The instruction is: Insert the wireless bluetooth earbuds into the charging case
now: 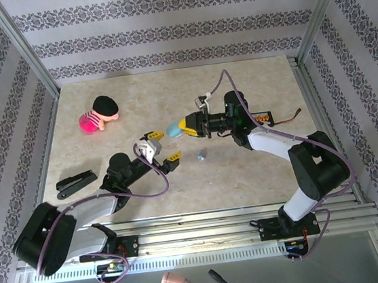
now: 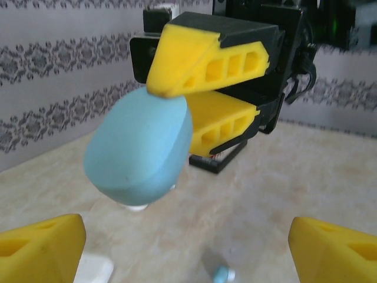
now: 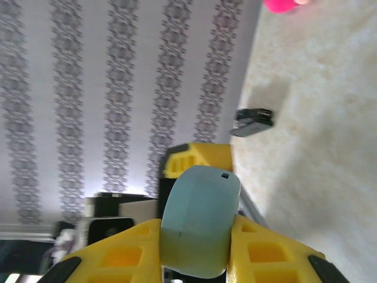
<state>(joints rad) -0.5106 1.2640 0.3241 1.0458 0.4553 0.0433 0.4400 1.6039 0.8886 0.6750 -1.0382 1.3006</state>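
Charging case (image 1: pixel 174 129): pale-blue pebble, looks closed, hanging above the table (image 1: pixel 252 93), one end clamped between the right gripper's (image 1: pixel 185 127) fingers.
Left gripper (image 1: pixel 162 148): spread wide, empty, facing the case.
Risk: smooth shell, end-on pinch. A push at the lid could twist it loose, I'd say.
Plush toy (image 1: pixel 98 115): far left, well apart.
Stapler (image 1: pixel 76 183): left edge, no obstacle.
Earbud (image 1: pixel 202 156): blue, on the table near the right gripper, untouched.
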